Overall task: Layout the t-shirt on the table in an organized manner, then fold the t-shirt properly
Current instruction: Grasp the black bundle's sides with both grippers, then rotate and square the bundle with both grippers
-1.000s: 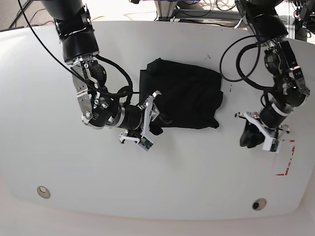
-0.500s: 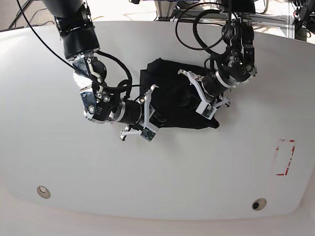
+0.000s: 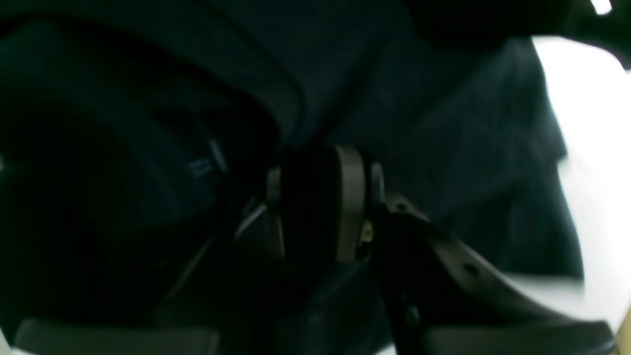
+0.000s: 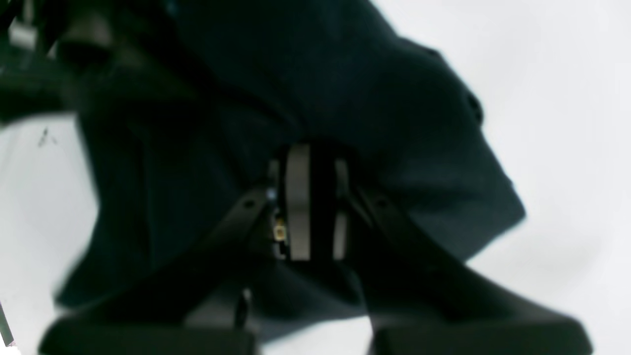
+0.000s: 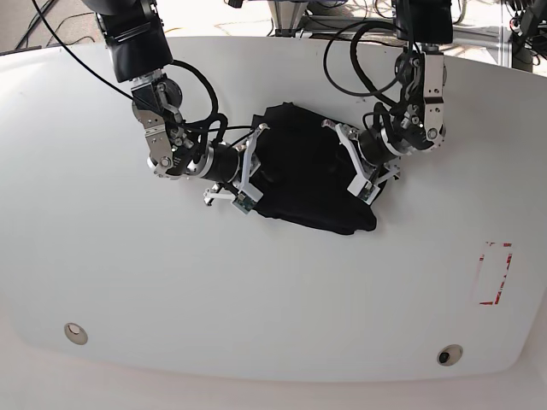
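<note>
Beyond the far edge, black cables [image 5: 359, 10] lay tangled on a pale floor [image 5: 197, 15] beside metal frame legs [image 5: 286, 13], brightly lit

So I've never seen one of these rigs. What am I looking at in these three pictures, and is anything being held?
It is a two-armed robot at a white table. One picture looks down on the whole table; the other two come from cameras on each wrist, looking along the gripper. A black t-shirt lies bunched up in the middle. A red tape mark sits near one edge. The right gripper is shut on the t-shirt; in the overhead picture it is on the left side. The left gripper also looks shut but empty, though its picture is dark and blurred.
</note>
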Available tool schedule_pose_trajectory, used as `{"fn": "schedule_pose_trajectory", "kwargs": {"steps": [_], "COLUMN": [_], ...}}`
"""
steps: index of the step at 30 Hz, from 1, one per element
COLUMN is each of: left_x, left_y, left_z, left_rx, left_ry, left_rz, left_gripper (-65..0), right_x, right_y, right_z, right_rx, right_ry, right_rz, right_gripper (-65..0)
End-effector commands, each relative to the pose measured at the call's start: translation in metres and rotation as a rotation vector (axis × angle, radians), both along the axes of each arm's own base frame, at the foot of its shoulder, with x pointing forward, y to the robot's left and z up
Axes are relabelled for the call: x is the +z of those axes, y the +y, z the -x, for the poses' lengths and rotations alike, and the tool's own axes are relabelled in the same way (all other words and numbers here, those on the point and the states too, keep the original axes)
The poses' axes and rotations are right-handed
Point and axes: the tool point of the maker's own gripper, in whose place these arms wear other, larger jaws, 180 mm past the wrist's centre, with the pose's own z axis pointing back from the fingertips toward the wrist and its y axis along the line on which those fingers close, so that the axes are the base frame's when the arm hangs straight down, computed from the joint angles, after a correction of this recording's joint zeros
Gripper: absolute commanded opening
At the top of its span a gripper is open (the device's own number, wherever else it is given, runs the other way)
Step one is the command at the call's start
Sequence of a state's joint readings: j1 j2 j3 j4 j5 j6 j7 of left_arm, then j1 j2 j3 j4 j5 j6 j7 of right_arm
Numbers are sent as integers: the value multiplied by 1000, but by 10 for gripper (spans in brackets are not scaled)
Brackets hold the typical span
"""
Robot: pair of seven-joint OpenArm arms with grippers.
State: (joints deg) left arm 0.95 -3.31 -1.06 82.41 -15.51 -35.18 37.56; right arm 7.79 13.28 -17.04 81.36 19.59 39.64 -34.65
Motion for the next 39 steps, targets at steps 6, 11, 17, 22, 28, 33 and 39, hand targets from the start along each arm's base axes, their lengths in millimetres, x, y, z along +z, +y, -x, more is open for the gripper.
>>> {"fn": "schedule_pose_trajectory", "kwargs": {"steps": [6, 11, 17, 22, 28, 33, 39], "left_x": [-22, 2, 54, 81, 85, 66, 41], "left_y": [40, 40, 34, 27, 24, 21, 20], "left_z": [-40, -66, -74, -68, -42, -14, 13], "left_rx": [52, 45, -38, -47, -57, -68, -75], "left_ry": [79, 16, -130, -192, -211, -158, -82], "left_rz": [-89, -91, -142, -169, -189, -187, -181], "left_gripper": [-528, -528, -528, -528, -528, -528, -528], "right_x": [14, 27, 71, 104, 104, 97, 81], "right_y": [-20, -19, -23, -19, -11, 20, 46], "right_z": [22, 30, 21, -8, -47, -70, -86], "right_rx": [-63, -71, -58, -61, -76, -30, 10], "right_ry": [-30, -43, -156, -239, -225, -209, -163], "right_rz": [-27, 3, 72, 93, 59, -21, -86], "right_gripper": [-596, -596, -595, -595, -595, -595, -595]}}
